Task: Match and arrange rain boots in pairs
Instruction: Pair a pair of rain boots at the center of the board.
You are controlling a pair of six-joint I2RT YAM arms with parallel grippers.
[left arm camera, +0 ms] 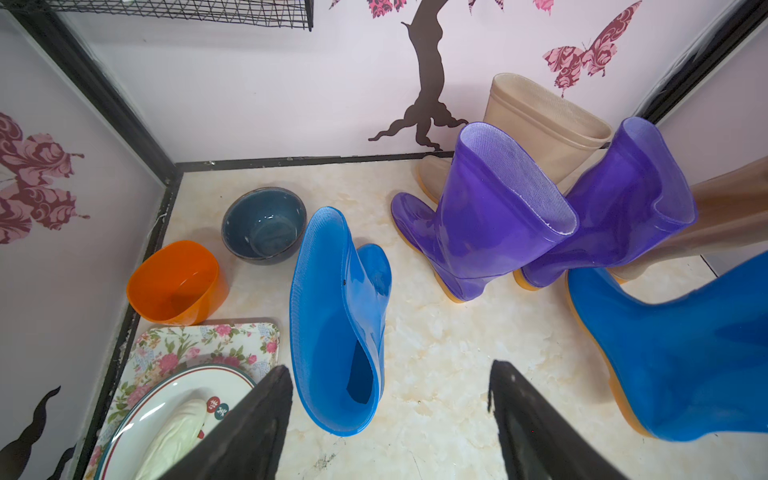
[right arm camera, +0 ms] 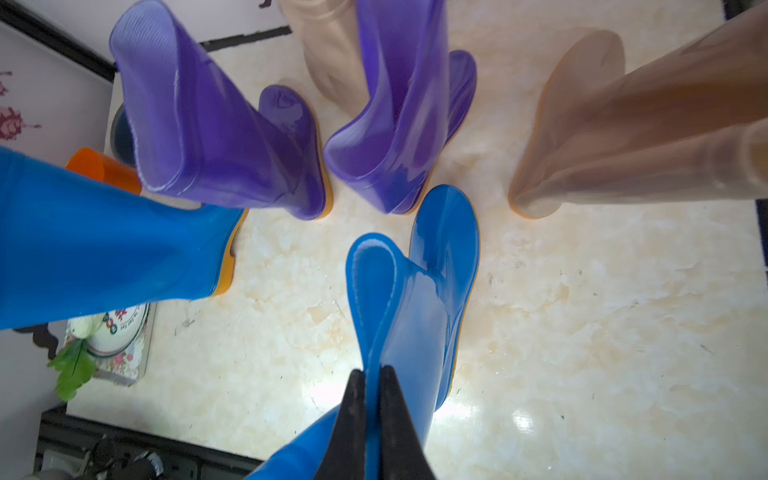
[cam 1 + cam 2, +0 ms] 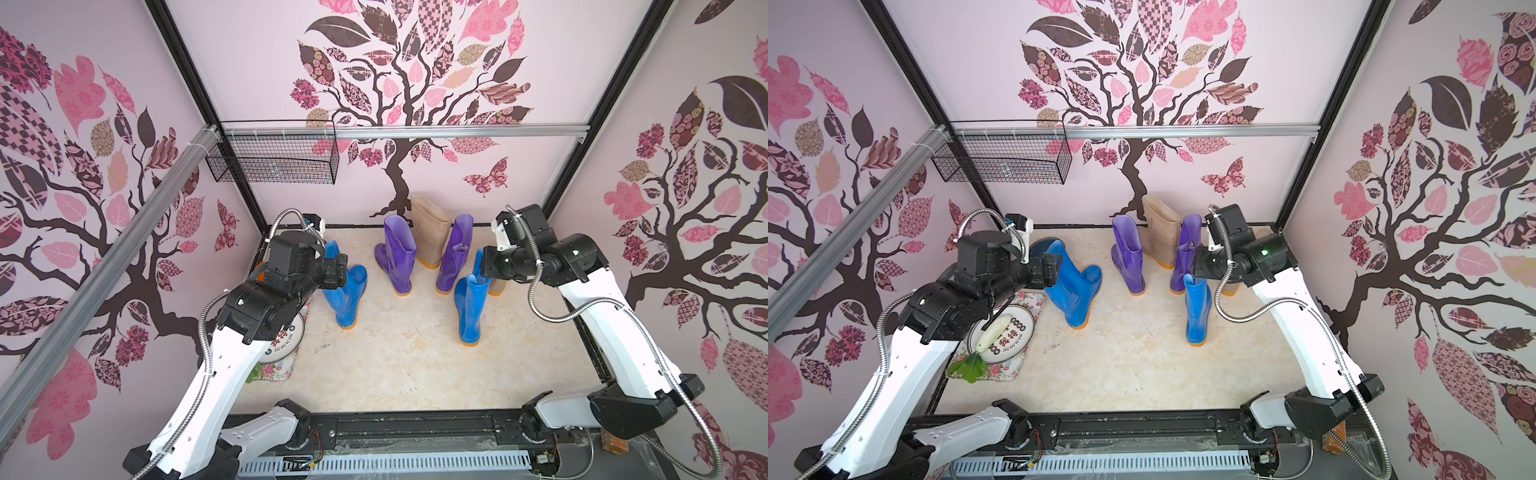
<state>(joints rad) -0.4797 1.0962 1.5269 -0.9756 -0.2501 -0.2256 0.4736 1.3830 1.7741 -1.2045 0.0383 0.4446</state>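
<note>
**Desk:** What's where on the floor?

**Me:** I see the left boot just right of the tray. The left middle boot and the right middle boot are side by side, with the back boot behind them at the wall.

**Desk:** And the right side?

**Me:** The front right boot is nearest me, with the far right boot just behind it. A plate lies on the tray. The bowl and cup sit behind it in the corner.
</note>
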